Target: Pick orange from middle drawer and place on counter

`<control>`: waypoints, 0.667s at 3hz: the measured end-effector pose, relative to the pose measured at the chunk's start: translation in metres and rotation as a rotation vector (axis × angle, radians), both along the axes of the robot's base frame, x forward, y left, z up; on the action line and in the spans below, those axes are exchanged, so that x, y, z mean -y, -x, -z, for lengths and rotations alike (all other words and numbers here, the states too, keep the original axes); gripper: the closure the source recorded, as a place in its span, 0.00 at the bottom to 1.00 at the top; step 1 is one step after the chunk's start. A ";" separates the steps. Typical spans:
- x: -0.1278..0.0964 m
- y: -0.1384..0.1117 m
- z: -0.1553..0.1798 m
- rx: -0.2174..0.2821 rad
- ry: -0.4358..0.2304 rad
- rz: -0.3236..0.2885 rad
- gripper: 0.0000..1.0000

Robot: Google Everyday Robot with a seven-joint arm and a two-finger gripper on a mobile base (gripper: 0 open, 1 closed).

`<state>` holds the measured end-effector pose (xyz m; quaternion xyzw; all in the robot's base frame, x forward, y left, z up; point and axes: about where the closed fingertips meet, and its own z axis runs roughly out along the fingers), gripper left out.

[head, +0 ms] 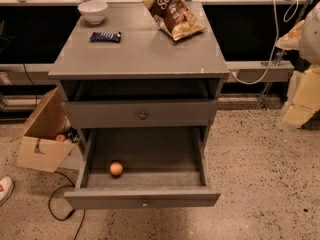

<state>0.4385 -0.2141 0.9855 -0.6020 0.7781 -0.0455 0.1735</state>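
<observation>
Our gripper (303, 100) hangs at the right edge of the view, well clear of the cabinet (214, 90); it is fully open. The middle drawer (150, 151) stands pulled out, and the orange (116, 169) lies on its floor near the front left corner, touching neither wall. We judge the fruit light, firm and smooth, apt to roll at a nudge, so we would close across its widest girth from above with a modest squeeze. The drawer's front lip and left wall hem it in, and the closed drawer front (142, 115) above overhangs the rear, so the way in is from the front and steep. On the worktop (145, 56) the bowl (93, 10), wrapped bar (105, 36) and crisp bag (172, 15) keep to the back, leaving the front half bare for setting down.
</observation>
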 end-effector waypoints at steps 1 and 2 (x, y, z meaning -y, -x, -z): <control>0.000 0.000 0.000 0.000 0.000 0.000 0.00; -0.013 -0.004 0.018 -0.012 -0.099 0.007 0.00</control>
